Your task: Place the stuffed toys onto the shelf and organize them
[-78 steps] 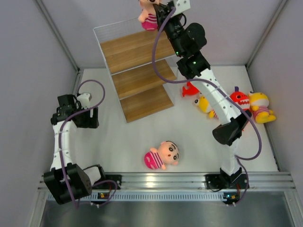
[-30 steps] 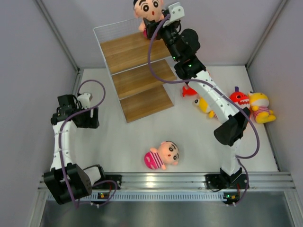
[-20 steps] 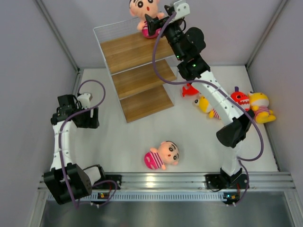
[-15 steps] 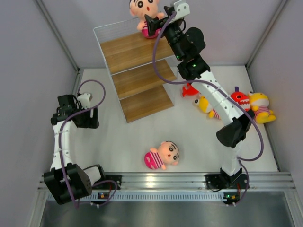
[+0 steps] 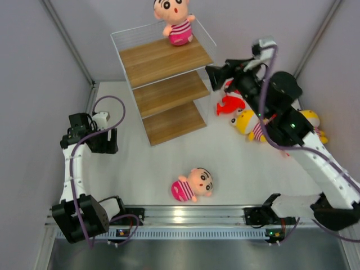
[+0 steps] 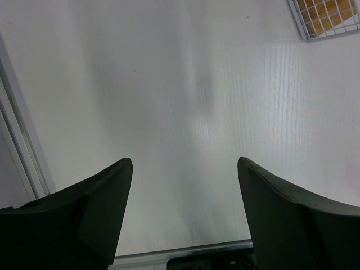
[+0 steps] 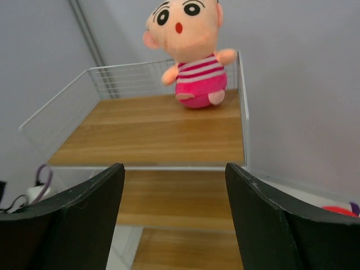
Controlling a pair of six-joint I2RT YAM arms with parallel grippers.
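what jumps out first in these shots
A boy doll sits upright on the shelf, at the back of its top board, the open right gripper hovering beside it. A second boy doll lies on the table near the arms; a red shark and yellow doll lie at right.

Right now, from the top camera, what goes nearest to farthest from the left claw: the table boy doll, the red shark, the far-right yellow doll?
From the left claw:
1. Boy doll, front and middle.
2. Red shark, right of the shelf.
3. Yellow doll, by the right wall.
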